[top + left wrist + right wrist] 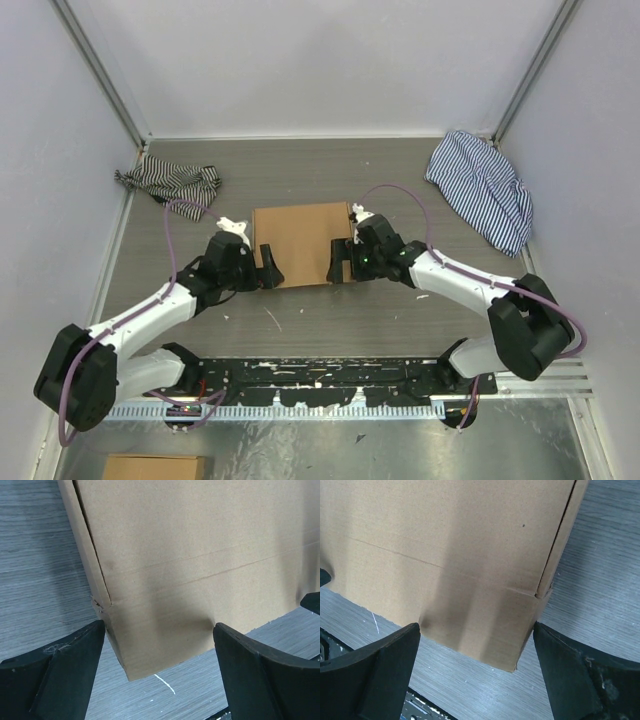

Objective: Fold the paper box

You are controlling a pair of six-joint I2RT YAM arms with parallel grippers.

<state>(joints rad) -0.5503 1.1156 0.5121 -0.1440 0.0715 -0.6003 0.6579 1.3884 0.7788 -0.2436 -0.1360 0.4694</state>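
From above, the paper box [300,243] lies in the middle of the table [300,325], a grey surface with fine wood grain and small white scuffs. The box is plain brown cardboard, matte, a shallow rectangle folded shut with its top face flat. The left gripper [270,268] is at its near left corner and the right gripper [338,264] at its near right corner, both with black jaws spread. A crumpled black-and-white striped cloth [170,181] lies at the far left. A larger blue-and-white striped cloth [482,190] lies at the far right. A second brown cardboard piece [155,467] shows at the bottom edge, below the ribbed metal rail [520,400].

In the left wrist view, the paper box [200,555] fills the upper frame and its near corner points down between the fingers [60,675]. The left gripper [159,630] is wide open and clamps nothing. Two faint parallel creases cross the cardboard, a dark seam runs down the left side, and the board is slightly frayed where the seam meets the crease.

In the right wrist view, the paper box [445,545] shows its other near corner between matte black fingers [585,675]. The right gripper [476,627] is likewise wide open, gripping nothing. One crease crosses the face to a seam on the right edge, and a tiny dark speck marks the top.
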